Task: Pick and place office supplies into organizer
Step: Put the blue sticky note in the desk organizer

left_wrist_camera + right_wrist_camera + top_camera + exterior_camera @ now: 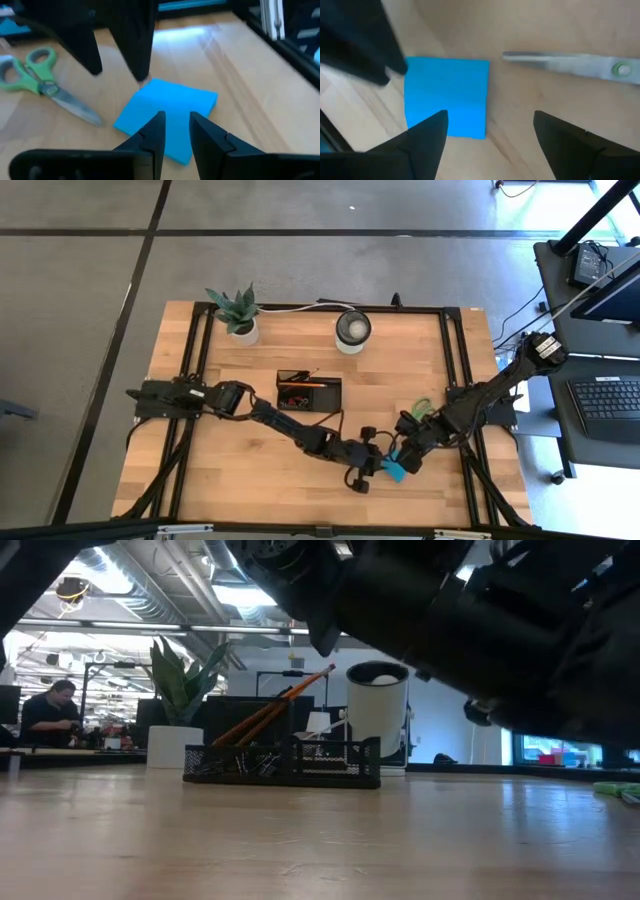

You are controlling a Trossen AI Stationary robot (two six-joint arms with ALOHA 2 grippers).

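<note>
Both grippers meet over the blue sticky-note pad [393, 471] at the table's near edge. Left gripper [174, 131] hangs just above the pad, its fingers a narrow gap apart and holding nothing — the right gripper [489, 131] stands spread wide, one finger over the pad's edge, also empty. Just beyond lie the green-handled scissors [421, 409]. Farther back, mid-table, sits the black organizer [309, 392] with orange pencils [275, 707] leaning out.
</note>
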